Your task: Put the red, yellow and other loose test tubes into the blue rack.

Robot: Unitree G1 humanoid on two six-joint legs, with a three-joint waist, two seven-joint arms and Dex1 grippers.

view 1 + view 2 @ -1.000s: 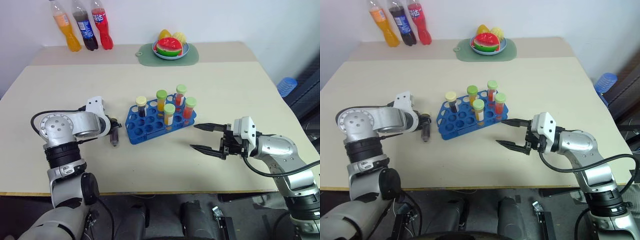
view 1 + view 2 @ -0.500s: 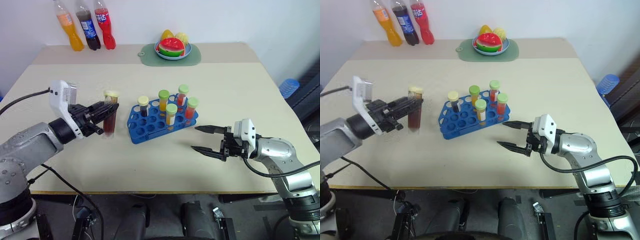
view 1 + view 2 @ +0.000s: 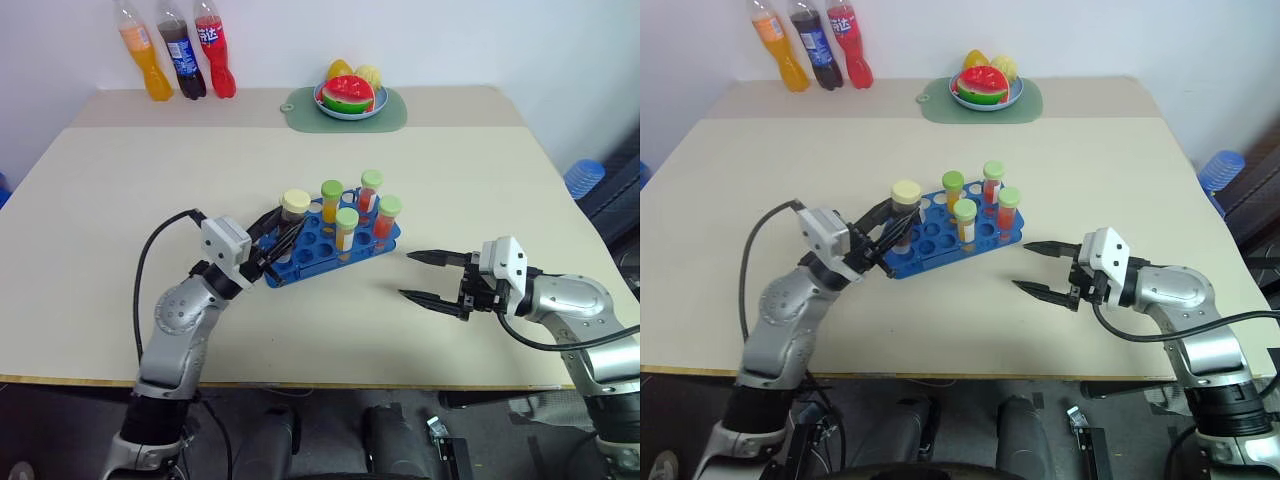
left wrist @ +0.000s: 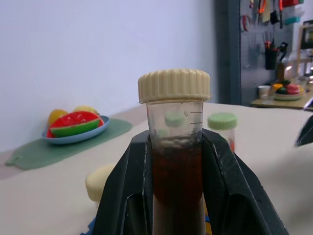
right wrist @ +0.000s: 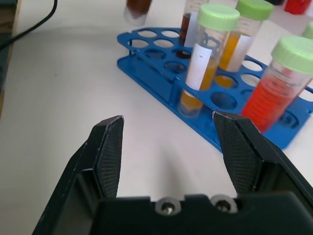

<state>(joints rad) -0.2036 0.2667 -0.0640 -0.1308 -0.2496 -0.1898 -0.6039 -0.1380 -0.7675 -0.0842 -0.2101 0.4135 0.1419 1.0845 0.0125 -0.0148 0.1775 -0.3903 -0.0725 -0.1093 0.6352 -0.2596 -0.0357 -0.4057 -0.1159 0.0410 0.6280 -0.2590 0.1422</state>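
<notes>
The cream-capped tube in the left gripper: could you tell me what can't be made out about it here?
- Cream-capped tube: lower end cut off by the left wrist view's edge.
- Its sides: covered by the left gripper's fingers.
- Which blue rack hole lies beneath: undecidable from the eye views.

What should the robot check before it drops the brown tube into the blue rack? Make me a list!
1. Left gripper shut on the clear cream-capped tube of dark brown liquid: ok.
2. Tube held upright: ok, in the head views it hangs upright.
3. Tube above the bright blue plastic rack: ok, at its left end.
4. Free holes there: ok, several.
5. Tube tip lined up with one hole: cannot tell.
6. Right gripper open, clear of the rack: ok.
</notes>
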